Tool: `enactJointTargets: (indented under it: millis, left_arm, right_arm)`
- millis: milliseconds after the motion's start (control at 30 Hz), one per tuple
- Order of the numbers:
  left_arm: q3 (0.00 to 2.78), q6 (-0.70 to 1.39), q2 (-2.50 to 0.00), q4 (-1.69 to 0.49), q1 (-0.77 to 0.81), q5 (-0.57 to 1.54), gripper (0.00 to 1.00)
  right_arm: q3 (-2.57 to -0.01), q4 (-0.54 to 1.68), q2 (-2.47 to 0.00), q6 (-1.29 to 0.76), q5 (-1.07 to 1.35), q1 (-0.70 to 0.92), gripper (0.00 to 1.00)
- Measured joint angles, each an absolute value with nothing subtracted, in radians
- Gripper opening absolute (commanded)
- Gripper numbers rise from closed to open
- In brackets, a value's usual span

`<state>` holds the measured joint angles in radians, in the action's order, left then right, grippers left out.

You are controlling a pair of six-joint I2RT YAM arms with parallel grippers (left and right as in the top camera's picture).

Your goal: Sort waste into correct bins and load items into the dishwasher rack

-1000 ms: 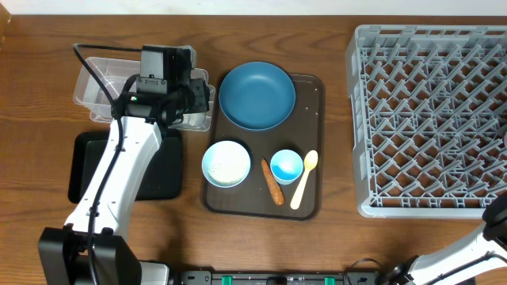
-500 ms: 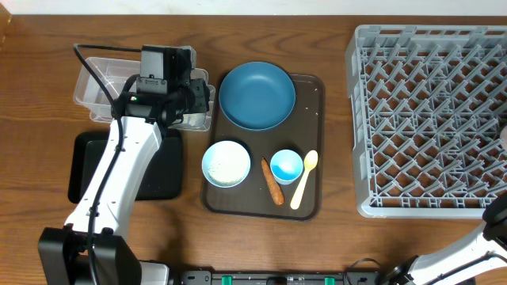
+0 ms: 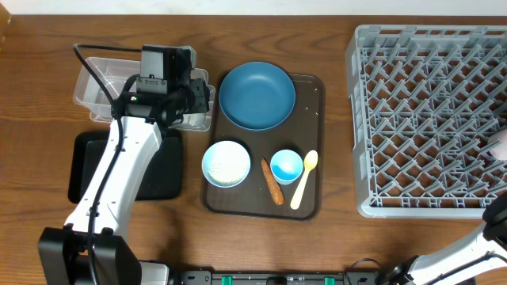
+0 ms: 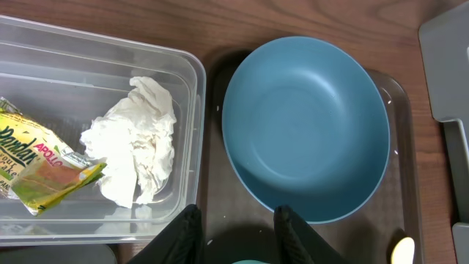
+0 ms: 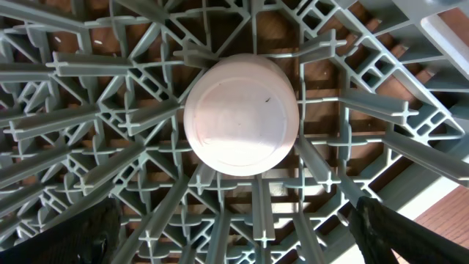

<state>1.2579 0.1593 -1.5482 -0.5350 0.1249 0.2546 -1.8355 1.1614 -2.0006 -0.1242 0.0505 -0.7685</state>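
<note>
My left gripper [image 4: 234, 236] is open and empty, its fingers over the brown tray between the clear tub [image 4: 196, 81] and the dark blue plate [image 4: 304, 128]. The tub holds crumpled white tissue [image 4: 135, 143] and the yellow-green wrapper [image 4: 44, 165]. In the overhead view the plate [image 3: 257, 96], the pale blue bowl with rice [image 3: 226, 163], the blue cup [image 3: 286, 166], the carrot piece [image 3: 272, 181] and the yellow spoon [image 3: 304, 179] lie on the brown tray. My right gripper [image 5: 234, 235] is open wide above the pink cup [image 5: 240, 114], which stands upside down in the grey rack [image 5: 88, 147].
The black tray [image 3: 83, 162] lies in front of the clear tub [image 3: 95, 79], partly under my left arm. The brown serving tray [image 3: 313, 87] sits mid-table. The rack [image 3: 432, 119] fills the right side, with the pink cup [image 3: 499, 142] at its right edge.
The left arm has not moved. At the rack's right edge the pale pink cup now shows.
</note>
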Motion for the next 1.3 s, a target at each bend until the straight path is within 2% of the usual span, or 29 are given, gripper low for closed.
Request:
enactJointTargets:
  millis: [167, 367, 467, 533, 600, 867, 1300]
  left_arm:
    - [1.258, 0.159, -1.548, -0.535, 0.125, 0.255, 0.37]
    - [1.258, 0.155, -1.549, -0.536, 0.125, 0.255, 0.51]
    - [1.258, 0.155, -1.548, -0.535, 0.125, 0.255, 0.64]
    - [1.258, 0.152, -1.548, -0.536, 0.125, 0.254, 0.77]
    - [1.258, 0.151, -1.549, -0.536, 0.125, 0.254, 0.82]
    - [1.258, 0.156, -1.548, -0.535, 0.125, 0.254, 0.86]
    - [1.258, 0.156, -1.548, -0.572, 0.125, 0.255, 0.87]
  right_arm:
    - [-1.835, 1.168, -2.001, -0.124, 0.081, -0.768, 0.99]
    - [-1.835, 1.167, -2.001, -0.049, 0.277, -0.768, 0.99]
    - [-1.835, 1.167, -2.001, 0.000, 0.382, -0.752, 0.99]
    - [-1.835, 1.168, -2.001, 0.021, 0.423, -0.726, 0.99]
    - [-1.835, 1.170, -2.001, 0.038, 0.449, -0.684, 0.99]
    - [-1.835, 1.173, -2.001, 0.063, 0.467, -0.423, 0.99]
    - [-1.835, 1.185, -2.001, 0.039, 0.333, -0.056, 0.99]
